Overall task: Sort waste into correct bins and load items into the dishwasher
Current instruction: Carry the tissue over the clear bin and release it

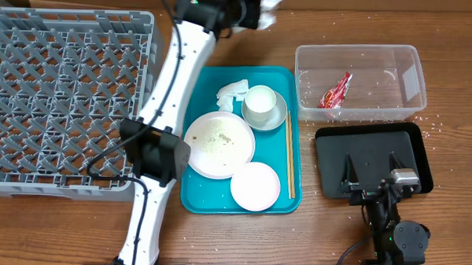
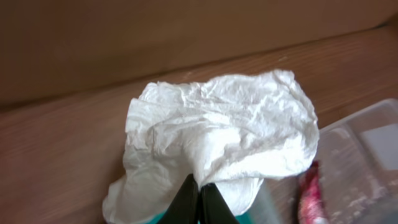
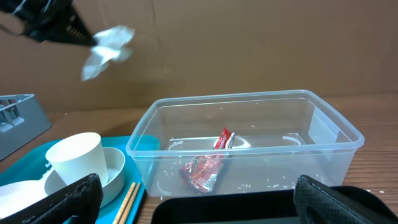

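The crumpled white napkin is pinched tight in the left jaws and held up in the air, past the far edge of the teal tray and off to the side of the clear tub. The red wrapper is lying inside that tub. The right jaws are spread wide with nothing in them, parked over the black tray. The cup is sat in the bowl on the teal tray.

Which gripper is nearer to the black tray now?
Right. The right gripper hangs open over the black tray's near part. The left gripper is far off, high beyond the teal tray's far edge, shut on a napkin.
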Available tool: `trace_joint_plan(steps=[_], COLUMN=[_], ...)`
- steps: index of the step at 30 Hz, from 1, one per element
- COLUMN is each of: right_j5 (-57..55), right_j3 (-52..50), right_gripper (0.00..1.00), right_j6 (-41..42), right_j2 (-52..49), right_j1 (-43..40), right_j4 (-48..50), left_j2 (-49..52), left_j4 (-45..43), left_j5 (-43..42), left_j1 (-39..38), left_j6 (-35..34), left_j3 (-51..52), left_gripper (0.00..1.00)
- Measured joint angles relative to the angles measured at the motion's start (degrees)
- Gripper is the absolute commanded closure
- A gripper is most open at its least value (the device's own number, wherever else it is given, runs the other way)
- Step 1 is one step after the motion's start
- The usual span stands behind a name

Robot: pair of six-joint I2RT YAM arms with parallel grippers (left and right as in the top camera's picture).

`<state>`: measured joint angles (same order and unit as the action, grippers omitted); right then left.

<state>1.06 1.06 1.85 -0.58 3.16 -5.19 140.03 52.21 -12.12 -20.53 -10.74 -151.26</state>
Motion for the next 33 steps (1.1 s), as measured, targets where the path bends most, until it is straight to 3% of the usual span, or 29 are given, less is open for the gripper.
trace_joint_plan(steps=[7, 12, 13, 14, 15, 16, 17, 26, 33], right_j5=[0.0, 0.0, 0.0, 0.0, 0.0, 0.0, 0.0, 0.0, 0.0], right_j3=[0.0, 0.0, 0.0, 0.0, 0.0, 0.0, 0.0, 0.0, 0.0], right_gripper=[0.00, 0.00, 0.00, 0.00, 0.00, 0.00, 0.00, 0.00, 0.00], right_j6=[0.0, 0.0, 0.0, 0.0, 0.0, 0.0, 0.0, 0.0, 0.0], right_j2=[0.0, 0.0, 0.0, 0.0, 0.0, 0.0, 0.0, 0.0, 0.0], right_j1=[0.0, 0.0, 0.0, 0.0, 0.0, 0.0, 0.0, 0.0, 0.0], right_j4=[0.0, 0.0, 0.0, 0.0, 0.0, 0.0, 0.0, 0.0, 0.0], left_j2=[0.6, 3.7, 4.4, 5.2, 5.8, 6.4, 6.9, 7.4, 2.0], left_j4=[-5.6, -6.6, -6.7, -6.7, -6.4, -6.1, -5.7, 1.2, 13.8], left_j5=[-2.8, -2.7, -2.3, -2.0, -1.7, -1.5, -1.2, 1.3, 11.3], left_j1=[-8.9, -14.6, -15.3, -16.0, -16.6, -16.9, -17.0, -15.1, -10.3], left_j6=[3.8, 7.4, 7.8, 8.0, 8.5, 9.0, 9.1, 9.5, 9.4], left_j3=[0.0, 0.0, 0.0, 0.0, 0.1, 0.1, 0.2, -1.0, -3.1], left_gripper=[0.96, 0.90, 0.84, 0.72, 0.57, 0.24, 0.18, 0.10, 0.02])
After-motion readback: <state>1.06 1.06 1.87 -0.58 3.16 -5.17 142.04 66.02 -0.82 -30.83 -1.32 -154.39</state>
